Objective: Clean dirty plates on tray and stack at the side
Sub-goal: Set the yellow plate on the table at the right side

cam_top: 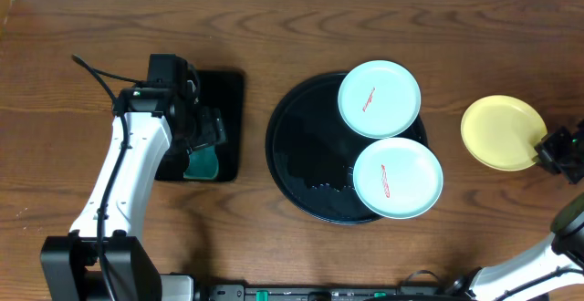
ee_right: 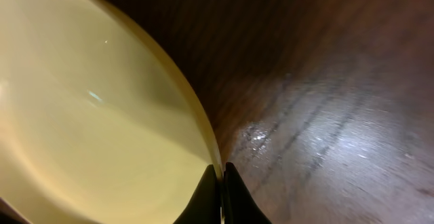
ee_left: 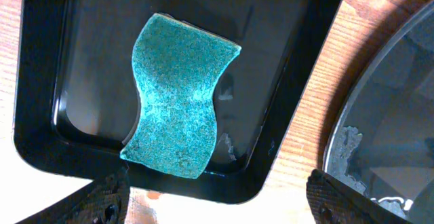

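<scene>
At the bottom edge of the right wrist view, the rim of the yellow plate (ee_right: 88,102) is being pinched by the right gripper (ee_right: 221,190). Its jaws are being pressed almost together, with only that thin rim between them. The plate is lying on the table (ee_right: 325,81) and is filling the left of that frame.

At the bottom corners of the left wrist view, the fingers of the left gripper (ee_left: 217,200) are being held wide apart, and nothing is being gripped. Just beyond them, in the middle of the frame, a teal sponge (ee_left: 180,98) is lying in the small tray (ee_left: 285,81). At the right edge, part of the round tray (ee_left: 386,115) is being shown, with whitish smears on it.

In the overhead view, two mint plates are being carried on the right half of the round tray. The lower plate (cam_top: 397,179) is overhanging the lower right rim. The upper plate (cam_top: 379,98) is overhanging the top rim and is touching the lower one. A red streak is being shown on each. The yellow plate is lying at the far right, off the round tray.
</scene>
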You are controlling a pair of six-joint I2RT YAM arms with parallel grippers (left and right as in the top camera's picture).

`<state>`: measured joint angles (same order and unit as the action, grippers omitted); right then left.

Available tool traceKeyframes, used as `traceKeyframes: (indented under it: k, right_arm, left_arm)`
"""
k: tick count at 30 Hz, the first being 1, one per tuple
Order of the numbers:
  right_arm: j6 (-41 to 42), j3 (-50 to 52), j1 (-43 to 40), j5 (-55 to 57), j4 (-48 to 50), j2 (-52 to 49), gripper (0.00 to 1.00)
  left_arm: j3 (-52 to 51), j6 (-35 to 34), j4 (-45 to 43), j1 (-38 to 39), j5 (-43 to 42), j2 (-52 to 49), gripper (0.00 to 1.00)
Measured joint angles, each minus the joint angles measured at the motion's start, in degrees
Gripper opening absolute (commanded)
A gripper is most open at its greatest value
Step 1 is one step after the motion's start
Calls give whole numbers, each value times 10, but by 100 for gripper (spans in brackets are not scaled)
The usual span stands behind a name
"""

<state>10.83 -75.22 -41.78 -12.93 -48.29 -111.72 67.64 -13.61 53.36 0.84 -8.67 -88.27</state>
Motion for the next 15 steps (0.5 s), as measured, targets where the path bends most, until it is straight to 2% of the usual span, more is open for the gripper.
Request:
traceKeyframes:
  k: [2, 4, 5, 10, 12, 15]
  right_arm:
    - [-12, 0, 0, -9, 0, -4, 36]
    - [-22, 0, 0, -26, 0, 2, 48]
    - [-23, 0, 0, -39, 1, 9, 51]
    - [-33, 0, 6, -107, 7, 94, 53]
    - [-38, -2, 33, -134, -14, 183, 53]
    - [-42, -5, 94, -132, -71, 249, 58]
  left_arm:
    - [0, 0, 0, 0, 0, 0, 84]
    - [0, 0, 0, 0, 0, 0, 84]
    - [0, 0, 0, 0, 0, 0, 84]
    - [0, 0, 0, 0, 0, 0, 84]
    - [0, 0, 0, 0, 0, 0, 84]
    - [0, 0, 0, 0, 0, 0, 84]
